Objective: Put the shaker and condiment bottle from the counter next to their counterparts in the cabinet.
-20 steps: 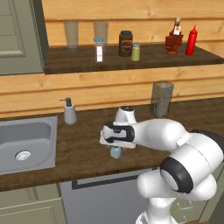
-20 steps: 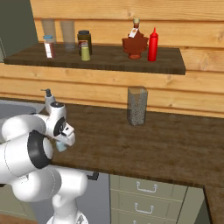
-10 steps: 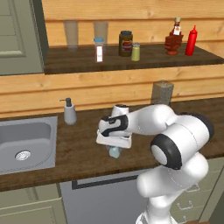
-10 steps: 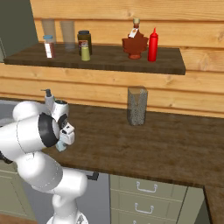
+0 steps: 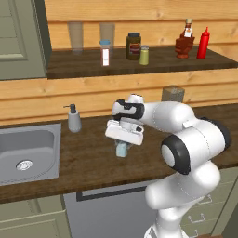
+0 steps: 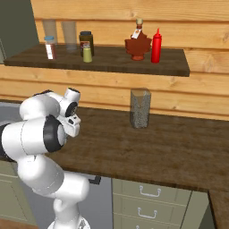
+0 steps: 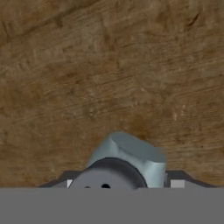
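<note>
1. Gripper (image 5: 122, 149): pointing straight down over the surface (image 5: 88, 162), just right of the sink (image 5: 28, 153). Fingers stand either side of the shaker (image 5: 122, 149); they are clenched on it.
2. Shaker: upright just above the surface betw. the fingers, approx. mid-front of the worktop. Hand view shows its grey cap (image 7: 109, 175) from above, w/ pale blue-grey body (image 7: 131, 153) below it and wood grain all round.
3. Condiment bottle (image 5: 202, 43): upright on the cabinet (image 5: 139, 65) floor, far right end, just beside the squat brown sauce bottle (image 5: 185, 42).
4. Olive-yellow shaker (image 5: 144, 56): on the same shelf, mid-span, next to a dark jar (image 5: 133, 46); well apart from the red bottle.
5. Soap dispenser (image 5: 73, 119): on the surface just right of the sink, left of the gripper.
6. Grey speckled canister (image 6: 140, 108): at the back wall, right of the arm.
</note>
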